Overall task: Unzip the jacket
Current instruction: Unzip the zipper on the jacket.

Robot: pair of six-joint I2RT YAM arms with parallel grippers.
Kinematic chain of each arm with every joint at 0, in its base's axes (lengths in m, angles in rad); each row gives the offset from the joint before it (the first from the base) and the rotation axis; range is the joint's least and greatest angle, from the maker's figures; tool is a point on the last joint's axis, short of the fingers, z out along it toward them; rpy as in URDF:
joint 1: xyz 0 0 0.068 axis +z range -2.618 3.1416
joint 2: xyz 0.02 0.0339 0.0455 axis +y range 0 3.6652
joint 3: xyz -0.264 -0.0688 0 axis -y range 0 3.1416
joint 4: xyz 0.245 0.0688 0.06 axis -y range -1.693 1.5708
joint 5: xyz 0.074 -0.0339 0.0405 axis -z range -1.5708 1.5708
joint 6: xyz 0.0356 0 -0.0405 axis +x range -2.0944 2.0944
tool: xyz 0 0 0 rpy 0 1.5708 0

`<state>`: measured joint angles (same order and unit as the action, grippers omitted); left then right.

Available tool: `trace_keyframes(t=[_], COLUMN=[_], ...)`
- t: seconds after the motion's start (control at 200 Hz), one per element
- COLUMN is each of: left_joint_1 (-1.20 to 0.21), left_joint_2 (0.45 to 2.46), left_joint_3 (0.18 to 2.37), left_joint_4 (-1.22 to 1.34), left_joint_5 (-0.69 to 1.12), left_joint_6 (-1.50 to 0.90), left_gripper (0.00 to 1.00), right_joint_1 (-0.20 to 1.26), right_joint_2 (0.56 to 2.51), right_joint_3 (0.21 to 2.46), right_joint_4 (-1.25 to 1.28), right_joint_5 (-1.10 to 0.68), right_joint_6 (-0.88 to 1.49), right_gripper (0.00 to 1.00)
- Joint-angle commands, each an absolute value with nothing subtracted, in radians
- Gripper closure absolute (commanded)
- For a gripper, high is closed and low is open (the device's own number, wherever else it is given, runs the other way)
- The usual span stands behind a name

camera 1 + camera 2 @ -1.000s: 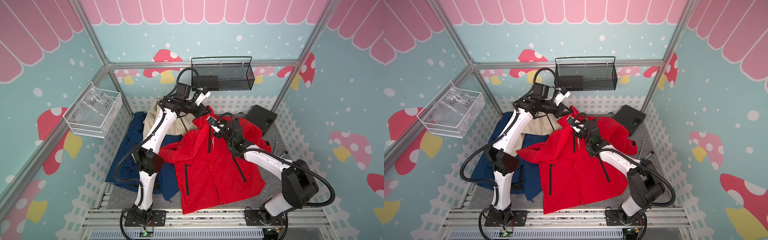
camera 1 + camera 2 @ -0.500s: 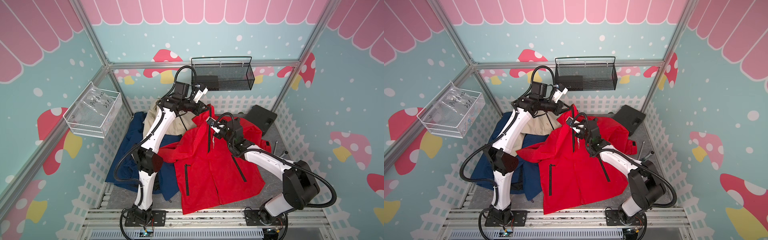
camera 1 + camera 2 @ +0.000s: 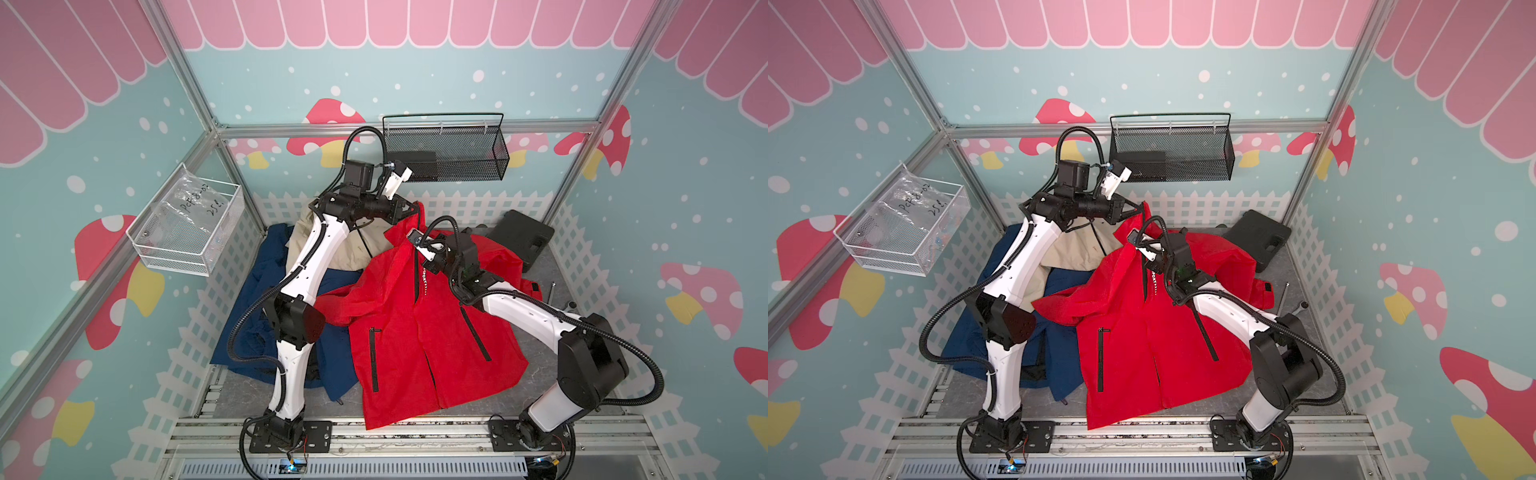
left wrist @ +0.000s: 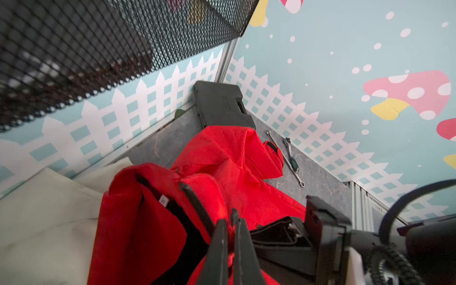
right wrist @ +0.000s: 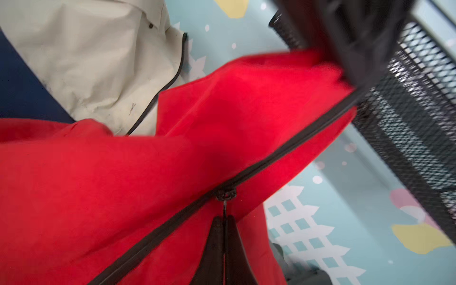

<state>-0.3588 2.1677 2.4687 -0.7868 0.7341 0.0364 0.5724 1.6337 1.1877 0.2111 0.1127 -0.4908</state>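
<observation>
Your right gripper (image 5: 224, 219) is pinched tight on the zipper pull (image 5: 225, 208), just under the slider (image 5: 226, 193). The teeth are parted from the slider up to the collar and closed below it. Your left gripper (image 4: 230, 222) is clamped on the collar edge of the red jacket (image 3: 395, 332), holding it up near the mesh basket (image 3: 444, 153). The rest of the jacket lies spread on the table (image 3: 540, 353), overlapping a beige jacket (image 3: 332, 249) and a navy jacket (image 3: 266, 257). White letters down the chest beside the zipper read "SPORT" (image 3: 424, 280). A white tag (image 4: 163, 200) inside the collar is too small to read. Handwriting on the bag (image 3: 195, 203) in the white basket (image 3: 183, 266) reads roughly "PCF8-02".
</observation>
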Motion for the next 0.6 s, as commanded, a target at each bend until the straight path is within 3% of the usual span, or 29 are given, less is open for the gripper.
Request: trace_keyframes(t=[0.0, 0.59], left_joint_1=[-0.343, -0.298], left_joint_2=[2.104, 2.17], left_joint_3=[2.463, 2.549], left_joint_4=[-0.578, -0.45], left_joint_5=[0.768, 0.7], left_joint_6=[0.025, -0.099], left_gripper=[1.0, 1.0], right_joint_1=[0.594, 0.606], right_joint_2=[1.665, 1.624], right_joint_3=[1.199, 1.082], right_joint_4=[0.029, -0.04], right_joint_5=[0.03, 0.054], right_joint_6=[-0.459, -0.527], right_gripper=[1.0, 1.0])
